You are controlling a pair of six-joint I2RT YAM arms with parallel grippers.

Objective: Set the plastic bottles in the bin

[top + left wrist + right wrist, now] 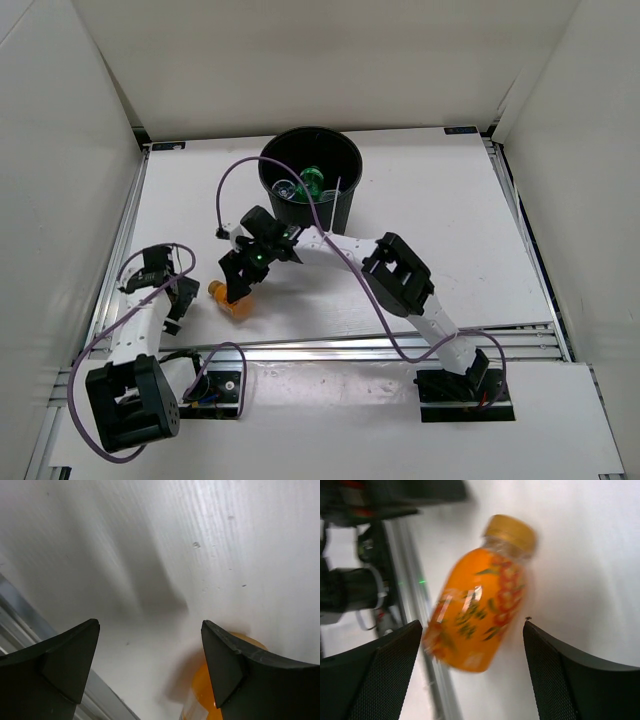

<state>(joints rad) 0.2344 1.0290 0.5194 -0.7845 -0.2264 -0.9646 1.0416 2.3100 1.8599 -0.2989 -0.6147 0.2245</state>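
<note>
A short orange bottle (228,298) with a yellow cap lies on its side on the white table, near the front rail at the left. My right gripper (240,283) hangs over it, open. In the right wrist view the blurred orange bottle (480,605) lies just ahead of the right gripper (472,630), its base between the two fingers and touching neither. My left gripper (183,297) stands open just left of the bottle. In the left wrist view the orange bottle (202,695) shows beside the right finger of the left gripper (150,630). The black bin (300,216) stands at the back centre, holding a green bottle (314,181) and a clear bottle (285,190).
An aluminium rail (330,348) runs along the table's front edge, close to the orange bottle. White walls enclose the table on three sides. A purple cable (225,185) loops from the right arm near the bin.
</note>
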